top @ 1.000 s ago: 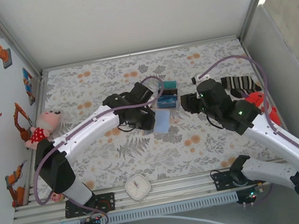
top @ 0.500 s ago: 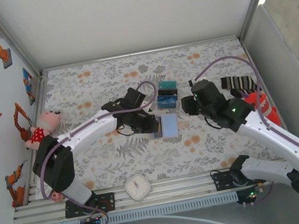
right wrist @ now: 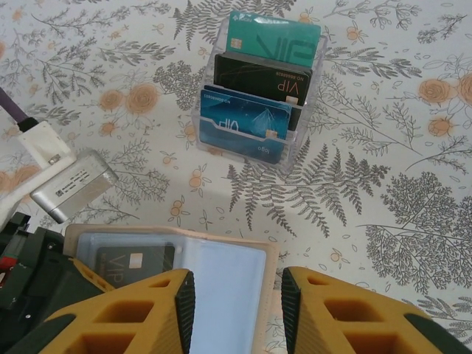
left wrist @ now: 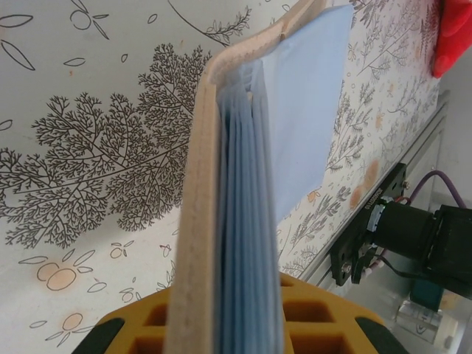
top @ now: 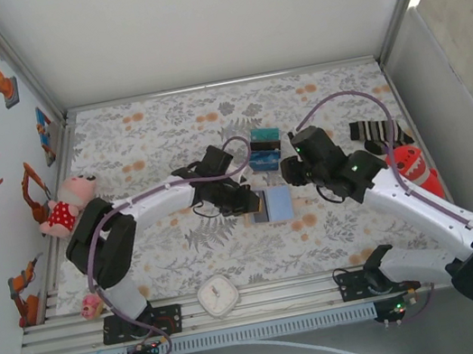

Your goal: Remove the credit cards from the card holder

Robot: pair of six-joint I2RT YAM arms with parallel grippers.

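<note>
Since a second ago the left arm has swung the card holder (top: 275, 205) nearer the arms' bases and a little to the right, and the right arm has come in closer to it. The left end effector (left wrist: 228, 324) is closed tight on the outer side of the holder's left half, and its wrist camera looks along the tan cover and the pale blue leaves, which it sees edge-on. The holder is open over the flowered table (top: 147, 138), just in front of a clear card stand (right wrist: 258, 88). That stand holds a teal card (right wrist: 274, 33), a black card (right wrist: 262, 74) and a blue card (right wrist: 236, 122), one behind the other. The right end effector (right wrist: 237, 295) hangs over the holder's open leaf with its yellow fingers (right wrist: 346, 310) part-way apart and a narrow gap between them. Whether they touch the leaf cannot be told. A dark card (right wrist: 136, 259) sits in the holder's left pocket. Off to the right lie a striped sock (top: 374, 133) and a red toy (top: 414, 169). A doll (top: 71, 201) lies at the left edge and a white clock (top: 218, 295) near the front rail.
</note>
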